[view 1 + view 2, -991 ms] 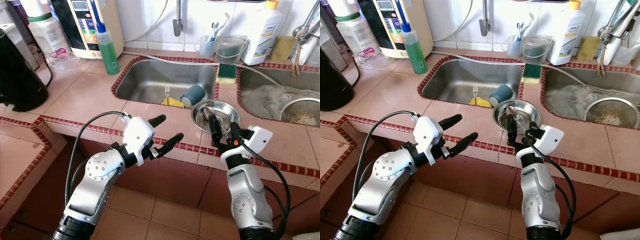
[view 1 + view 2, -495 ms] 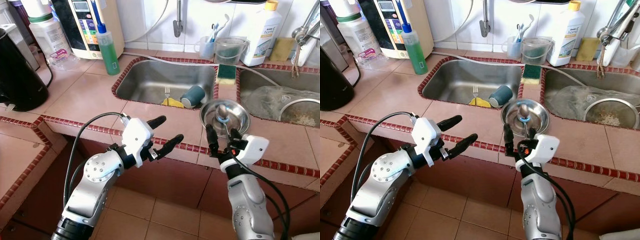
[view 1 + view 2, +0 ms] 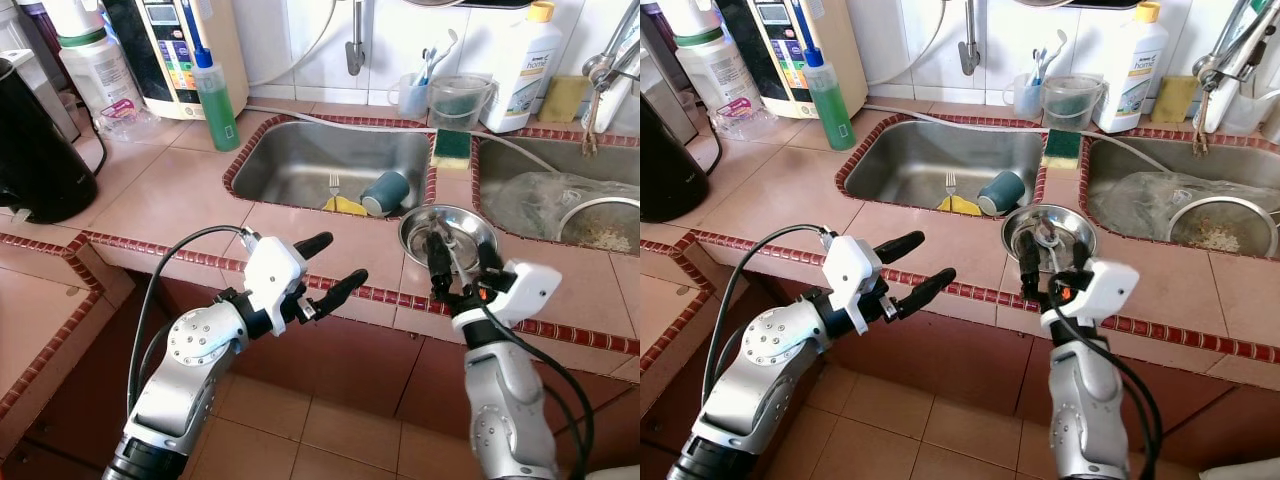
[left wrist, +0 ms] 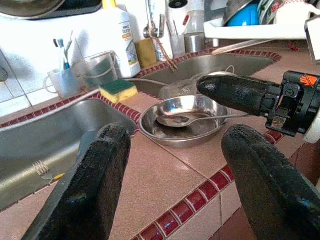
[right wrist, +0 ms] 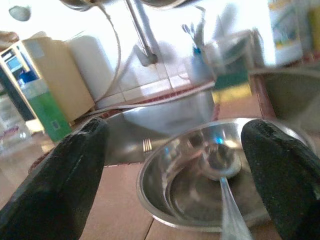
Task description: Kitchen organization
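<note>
Right gripper (image 3: pixel 1050 262) fingers apart at steel bowl (image 3: pixel 1072 225) 6 o'clock rim; spoon (image 4: pixel 192 119) may flip out. Left gripper (image 3: pixel 330 268) apart, idle.

A salmon-tiled tabletop (image 3: pixel 170 190) with dark-red mosaic edging (image 3: pixel 150 249) carries two sunken steel sinks (image 3: pixel 300 160). White wall tiles (image 3: pixel 395 40) rise behind; terracotta floor tiles (image 3: pixel 330 430) lie below.

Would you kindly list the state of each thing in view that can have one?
Steel bowl: upright on the counter between the sinks, a spoon inside.
Spoon: lying in the bowl, handle over the rim.
Teal cup: on its side in the left sink.
Fork: lying in the left sink.
Left tool: open, holding nothing.
Right tool: open, at the bowl's near rim.
</note>
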